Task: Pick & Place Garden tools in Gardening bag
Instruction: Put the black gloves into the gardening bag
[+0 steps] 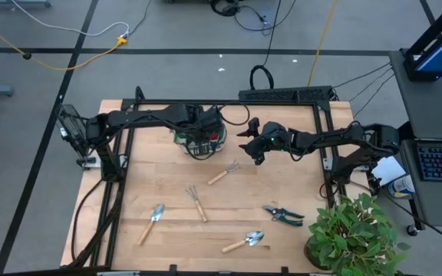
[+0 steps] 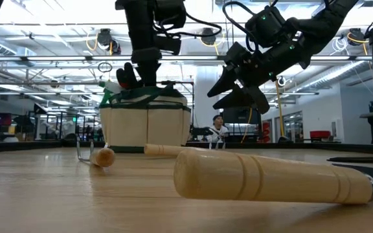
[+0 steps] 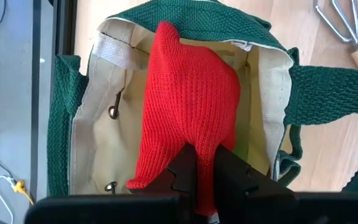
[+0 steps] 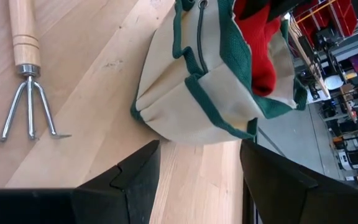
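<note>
The left gripper (image 3: 204,171) is hanging over the gardening bag (image 1: 198,138), which is sitting near the far edge of the tabletop (image 1: 282,176), and its fingers are pinching narrowly on a red knitted glove (image 3: 188,93) that is draping down into the bag's open mouth. The right gripper (image 4: 197,174) is hovering above the table just beside the bag, toward the right edge, with its fingers partly open and holding nothing. A hand fork (image 1: 224,173) is lying near the middle of the tabletop, close to the right gripper, and a second fork (image 1: 197,202) is lying a little nearer the front edge. A trowel (image 1: 152,222) is resting toward the front left corner, another trowel (image 1: 244,242) near the front edge, and black pruning shears (image 1: 283,214) toward the front right, beside a potted plant (image 1: 351,234) standing at the front right corner.
</note>
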